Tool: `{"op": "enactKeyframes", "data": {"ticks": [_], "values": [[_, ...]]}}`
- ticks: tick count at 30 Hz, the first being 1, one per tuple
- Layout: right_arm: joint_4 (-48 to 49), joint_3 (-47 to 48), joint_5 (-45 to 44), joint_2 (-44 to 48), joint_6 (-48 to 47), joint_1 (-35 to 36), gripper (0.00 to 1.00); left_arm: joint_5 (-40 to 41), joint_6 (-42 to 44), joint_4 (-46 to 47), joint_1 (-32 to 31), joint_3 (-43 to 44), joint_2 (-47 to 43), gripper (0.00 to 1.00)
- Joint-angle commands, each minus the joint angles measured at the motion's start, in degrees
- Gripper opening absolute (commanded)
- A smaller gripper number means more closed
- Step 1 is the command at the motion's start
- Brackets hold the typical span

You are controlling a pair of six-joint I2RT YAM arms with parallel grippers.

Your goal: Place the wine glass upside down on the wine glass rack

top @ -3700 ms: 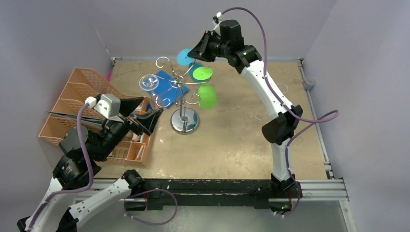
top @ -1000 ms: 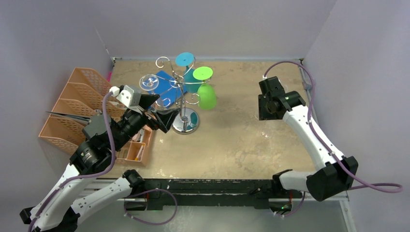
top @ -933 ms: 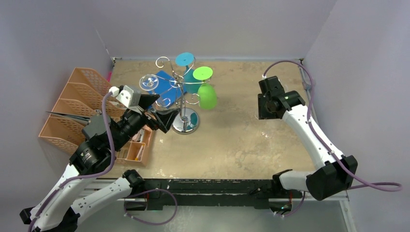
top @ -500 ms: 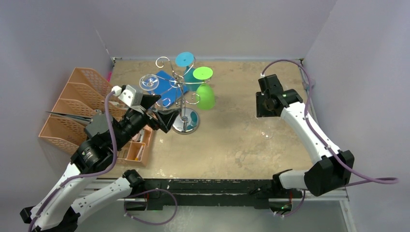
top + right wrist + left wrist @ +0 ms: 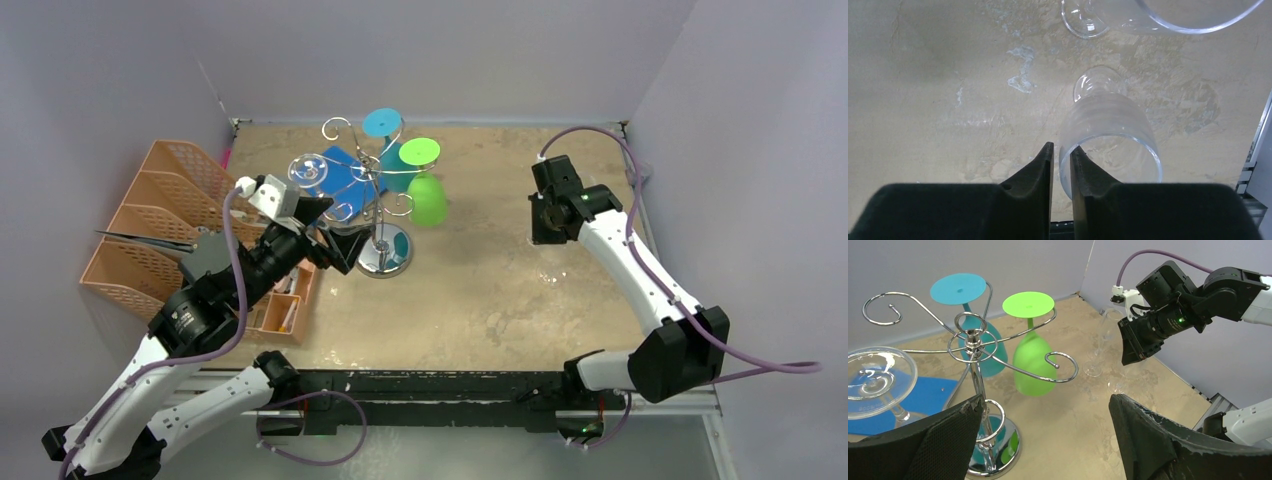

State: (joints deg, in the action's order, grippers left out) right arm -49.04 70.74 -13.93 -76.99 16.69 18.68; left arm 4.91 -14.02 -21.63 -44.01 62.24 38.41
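Note:
The wine glass rack [image 5: 378,205] is a chrome wire stand left of centre; it also shows in the left wrist view [image 5: 973,347]. A blue glass [image 5: 385,130], a green glass [image 5: 428,195] and a clear glass [image 5: 308,168] hang upside down on it. My right gripper [image 5: 548,230] is at the right of the table, closing on the rim of an upright clear wine glass [image 5: 1110,130]. In the right wrist view the gripper [image 5: 1060,147] has one finger inside the bowl and one outside. My left gripper [image 5: 1045,402] is open and empty beside the rack.
A second clear glass [image 5: 1085,20] stands just beyond the first one and also shows in the left wrist view [image 5: 1100,340]. An orange desk organizer [image 5: 150,215] fills the left edge. A blue mat [image 5: 345,178] lies behind the rack. Walls close three sides.
My right arm left the rack, came down at the right of the table, and has moved nearer the front. My left gripper moved down beside the rack.

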Motion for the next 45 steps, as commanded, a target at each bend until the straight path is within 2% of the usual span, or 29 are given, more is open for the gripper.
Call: {"op": "enactKeyframes", "data": {"ticks": [1,4,9,16,18,21,26,32,34,40,45], "values": [[-1.26,0.09,0.52,0.94,1.17,-0.22,0.16,0.51,-0.99,0.57,-0.02,1.28,-0.08,0.93],[-1.94,0.48,1.79,1.37,1.62,-0.21,0.08,-0.61,-1.45,0.34,-0.03,1.8,-0.01,0.93],[-1.92,0.38,5.23,2.84,3.12,-0.18,0.01,-1.69,-2.29,-1.0,-0.07,3.51,0.14,0.92],[0.32,0.17,13.72,6.99,4.99,-0.22,0.0,-0.81,-6.04,-1.24,-0.08,5.15,0.02,0.92],[1.65,-0.52,17.31,8.22,6.6,-0.22,0.0,0.03,-9.17,-1.35,-0.07,5.81,0.29,0.92],[5.54,-1.9,20.76,10.66,7.12,-0.2,0.0,-0.43,-14.23,-1.74,-0.05,7.18,1.72,0.86],[13.49,-4.57,25.89,15.89,9.12,-0.21,0.0,-2.19,-22.74,-2.9,-0.09,11.99,7.43,0.84],[18.85,-4.86,24.61,23.75,10.46,-0.22,0.0,-0.2,-36.52,7.47,-0.1,9.32,12.5,0.8],[19.96,-4.21,23.52,27.27,10.97,-0.22,0.0,-2.31,-39.81,12.71,-0.04,8.96,15.04,0.76],[22.54,-2.67,19.26,34.91,10.57,-0.21,0.0,-6.05,-49.1,17.96,-0.3,11.85,23.27,0.73],[32.36,-6.6,16.16,41.55,10.99,-0.22,0.0,-5.06,-55.64,26.92,-0.95,11.68,27.18,0.73]]}}
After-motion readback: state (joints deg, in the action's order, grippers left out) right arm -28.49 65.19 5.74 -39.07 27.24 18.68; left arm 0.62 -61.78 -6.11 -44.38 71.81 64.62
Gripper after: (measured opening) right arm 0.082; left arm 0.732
